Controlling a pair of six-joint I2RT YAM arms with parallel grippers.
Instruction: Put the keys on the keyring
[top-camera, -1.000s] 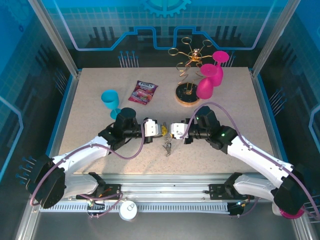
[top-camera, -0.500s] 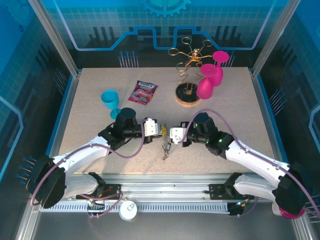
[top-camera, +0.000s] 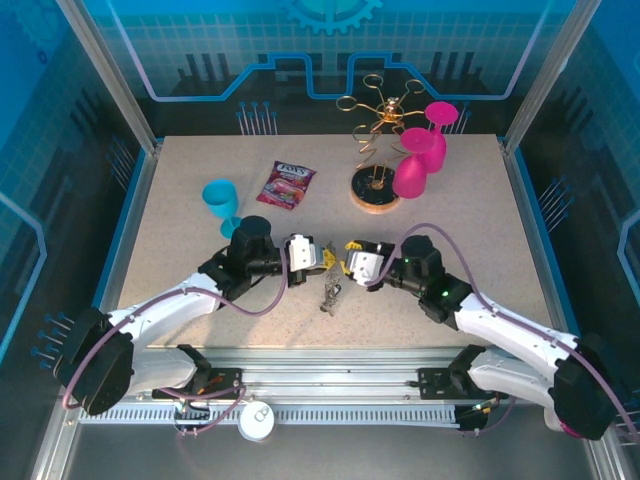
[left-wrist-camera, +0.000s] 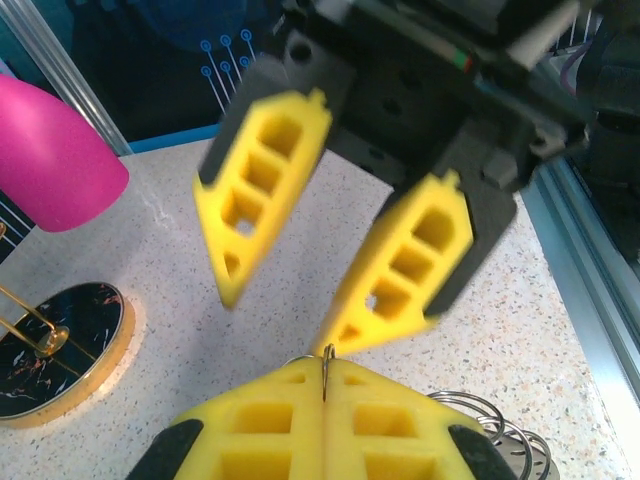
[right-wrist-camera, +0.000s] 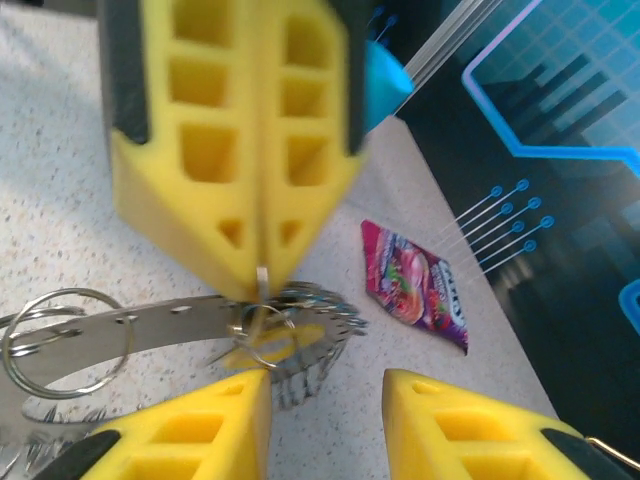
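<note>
Two-sided threading set-up, poised over the keys (top-camera: 331, 293)
Our left gripper (top-camera: 324, 260) pinches shut on a thin wire of the keyring (right-wrist-camera: 315, 322), lifting it so the keys dangle by the table (top-camera: 480, 220); our right gripper (top-camera: 350, 262) faces it, jaws spread, ready, we judge, to thread a key

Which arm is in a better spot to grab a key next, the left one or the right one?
Right. Its gripper is open and faces the keys. The left gripper is shut on the keyring, holding the bunch up, so it looks busy.
</note>
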